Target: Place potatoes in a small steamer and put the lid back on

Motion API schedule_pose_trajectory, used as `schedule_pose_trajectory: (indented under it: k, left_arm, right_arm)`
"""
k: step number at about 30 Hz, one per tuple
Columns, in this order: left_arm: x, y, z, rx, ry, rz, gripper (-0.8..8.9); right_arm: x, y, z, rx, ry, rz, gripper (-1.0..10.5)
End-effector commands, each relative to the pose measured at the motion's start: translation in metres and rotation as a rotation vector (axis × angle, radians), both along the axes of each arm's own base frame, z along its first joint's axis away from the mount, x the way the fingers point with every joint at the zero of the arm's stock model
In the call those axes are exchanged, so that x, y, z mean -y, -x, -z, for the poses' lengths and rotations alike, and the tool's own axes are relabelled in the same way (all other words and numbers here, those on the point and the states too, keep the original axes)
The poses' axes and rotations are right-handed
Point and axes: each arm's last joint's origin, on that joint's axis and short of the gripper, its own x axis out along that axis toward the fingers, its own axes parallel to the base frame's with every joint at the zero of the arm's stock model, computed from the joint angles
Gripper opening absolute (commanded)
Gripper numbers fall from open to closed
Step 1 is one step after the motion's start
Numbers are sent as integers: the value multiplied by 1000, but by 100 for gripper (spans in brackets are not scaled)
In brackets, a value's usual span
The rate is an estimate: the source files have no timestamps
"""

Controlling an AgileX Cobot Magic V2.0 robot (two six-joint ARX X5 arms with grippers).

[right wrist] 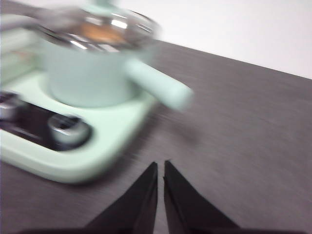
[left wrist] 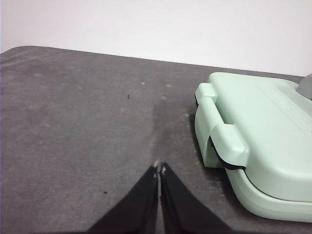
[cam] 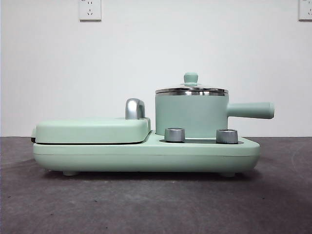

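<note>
The small steamer (cam: 191,116) stands on the right of a mint-green cooker base (cam: 146,155), its handle pointing right. The lid (cam: 191,88) sits on it, knob up. In the blurred right wrist view an orange-brown shape, the potatoes (right wrist: 100,33), shows through the glass of the lid (right wrist: 92,24) on the small steamer (right wrist: 87,73). My right gripper (right wrist: 161,165) is shut and empty, over the table beside the steamer's handle. Also shut and empty, my left gripper (left wrist: 159,166) hovers over bare table beside the griddle's end. Neither gripper appears in the front view.
A flat green hinged griddle (cam: 92,130) with a chrome handle (cam: 135,108) fills the left of the base; its hinge end (left wrist: 219,129) is near my left gripper. Two steel knobs (cam: 174,134) (cam: 226,136) face front. The table is dark grey (cam: 146,204).
</note>
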Motion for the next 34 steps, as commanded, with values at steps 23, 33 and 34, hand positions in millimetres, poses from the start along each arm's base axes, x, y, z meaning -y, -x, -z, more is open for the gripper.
schedule_pose_trajectory:
  k: [23, 33, 34]
  left_arm:
    - [0, -1, 6, -9, 7, 0, 6]
    - [0, -1, 6, -9, 7, 1, 6]
    - [0, -1, 6, -9, 7, 1, 6]
  right_arm:
    - [16, 10, 13, 153, -24, 140, 20]
    - [16, 10, 13, 153, -24, 140, 20]
    - [16, 10, 13, 154, -24, 140, 20]
